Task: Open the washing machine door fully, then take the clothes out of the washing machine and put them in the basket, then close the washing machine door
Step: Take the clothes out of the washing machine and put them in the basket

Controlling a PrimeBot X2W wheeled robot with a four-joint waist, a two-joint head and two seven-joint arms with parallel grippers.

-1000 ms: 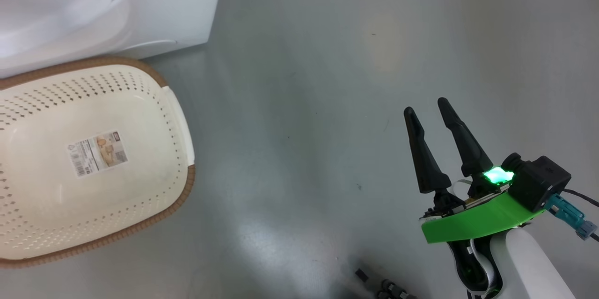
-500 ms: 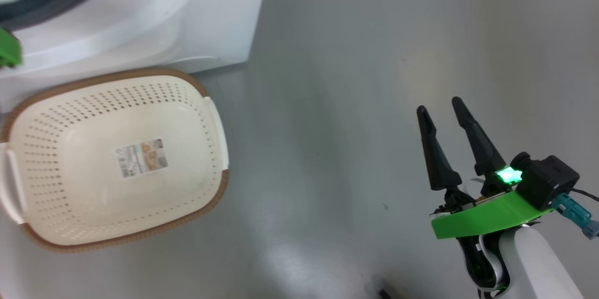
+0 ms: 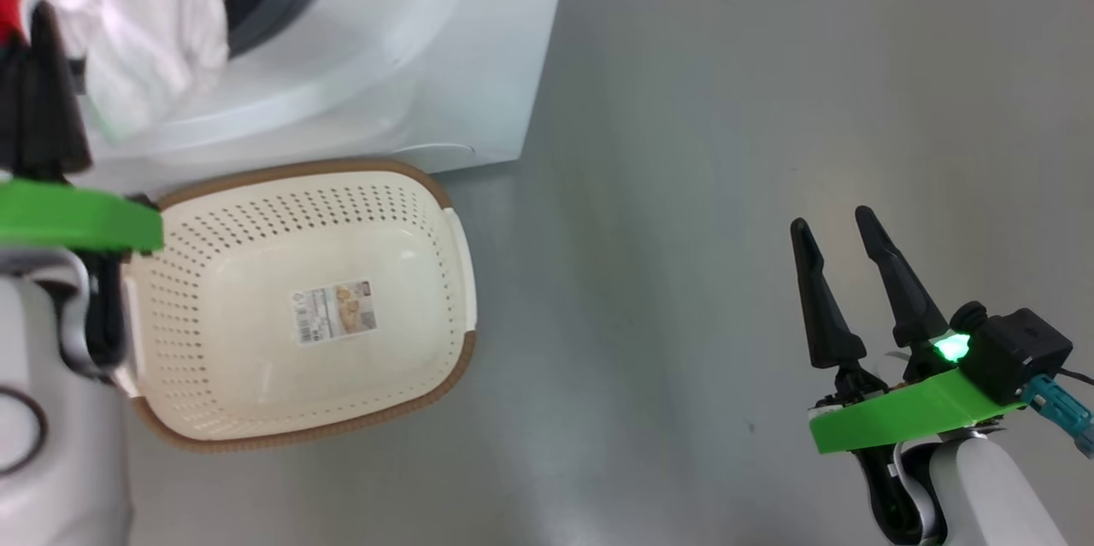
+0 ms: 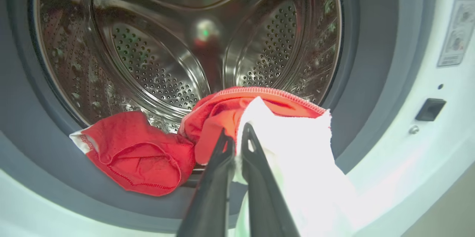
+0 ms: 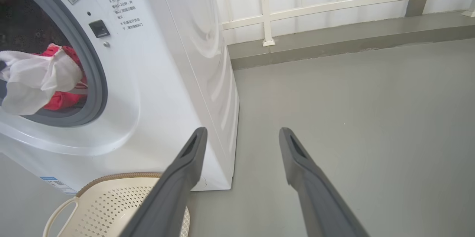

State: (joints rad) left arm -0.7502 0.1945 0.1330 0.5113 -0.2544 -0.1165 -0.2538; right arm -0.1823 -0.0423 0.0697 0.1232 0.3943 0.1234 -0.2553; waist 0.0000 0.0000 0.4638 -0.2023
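My left gripper (image 4: 236,133) is shut on the clothes at the mouth of the washing machine (image 3: 444,33). It pinches a white cloth (image 4: 297,155) together with a red shirt (image 4: 141,155) that trails over the grey seal from the steel drum (image 4: 156,55). In the head view the left gripper (image 3: 38,16) stands at the upper left with the white cloth (image 3: 154,25) bunched beside it. The basket (image 3: 299,168) sits empty on the floor just below the machine's front. My right gripper (image 3: 831,220) hangs open over bare floor at the lower right. The washing machine door is out of view.
Grey floor (image 3: 684,102) stretches to the right of the machine. In the right wrist view a white railing (image 5: 334,3) and a raised grey kerb (image 5: 334,40) run along the back. A paper label (image 3: 335,311) lies on the basket's bottom.
The head camera has swung, so the basket and the machine sit further right in the picture. My left gripper with the clothes has come into view at the upper left. The right gripper stays open.
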